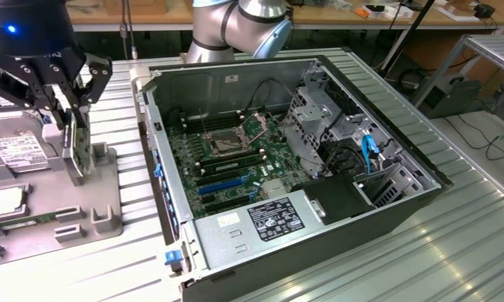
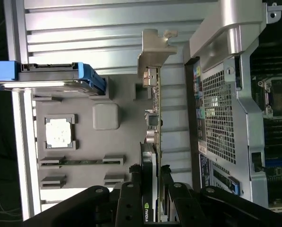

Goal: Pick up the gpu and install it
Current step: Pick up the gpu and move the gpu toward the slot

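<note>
The gpu (image 1: 78, 156) stands on edge in a slot of the grey parts tray (image 1: 100, 201) at the exterior view's left. It is a thin card with a black shroud and a silver bracket (image 2: 152, 52) at its far end. My gripper (image 1: 73, 126) holds it from above, one finger on each face of the card. In the wrist view the gpu (image 2: 148, 156) runs straight out from between my fingers (image 2: 131, 194), and my gripper (image 2: 151, 172) is shut on it. The open computer case (image 1: 403, 157) lies to the exterior view's right, its motherboard (image 1: 226, 157) exposed.
On the tray (image 2: 117, 94) lie a hard drive (image 1: 17, 151) in a blue carrier (image 2: 89, 75), a processor chip (image 1: 4, 201) and a memory stick (image 2: 81, 161). Blue expansion slots (image 1: 222, 185) sit low on the motherboard. The case's perforated rear wall (image 2: 216, 113) stands close beside the card. Ribbed metal tabletop (image 1: 453, 251) surrounds everything.
</note>
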{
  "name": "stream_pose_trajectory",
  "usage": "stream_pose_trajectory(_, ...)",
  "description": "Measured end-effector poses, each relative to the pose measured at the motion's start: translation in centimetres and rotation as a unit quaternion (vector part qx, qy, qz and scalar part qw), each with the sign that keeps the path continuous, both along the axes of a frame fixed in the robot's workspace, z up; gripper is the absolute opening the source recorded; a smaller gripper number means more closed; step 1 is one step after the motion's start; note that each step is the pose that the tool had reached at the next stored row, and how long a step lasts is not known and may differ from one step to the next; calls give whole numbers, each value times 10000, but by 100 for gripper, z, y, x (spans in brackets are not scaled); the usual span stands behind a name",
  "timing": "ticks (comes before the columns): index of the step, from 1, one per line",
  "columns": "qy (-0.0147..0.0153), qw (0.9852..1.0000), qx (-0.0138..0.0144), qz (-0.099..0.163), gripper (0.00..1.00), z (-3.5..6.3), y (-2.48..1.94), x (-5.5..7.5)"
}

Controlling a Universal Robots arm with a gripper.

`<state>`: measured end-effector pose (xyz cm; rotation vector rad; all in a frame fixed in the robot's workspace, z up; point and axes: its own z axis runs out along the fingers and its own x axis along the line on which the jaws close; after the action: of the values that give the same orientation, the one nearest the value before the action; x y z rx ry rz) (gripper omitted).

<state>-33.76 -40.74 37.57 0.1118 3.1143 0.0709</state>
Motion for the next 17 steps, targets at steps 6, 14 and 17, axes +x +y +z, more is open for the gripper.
stream_pose_trajectory(6, 0, 10000, 0, -1, 27, 346, 0, 0)
stream_pose_trajectory(14, 0, 10000, 0, -4, 27, 703, 0, 0)
stream_pose_trajectory(17, 0, 10000, -1, -4, 27, 732, 0, 0)
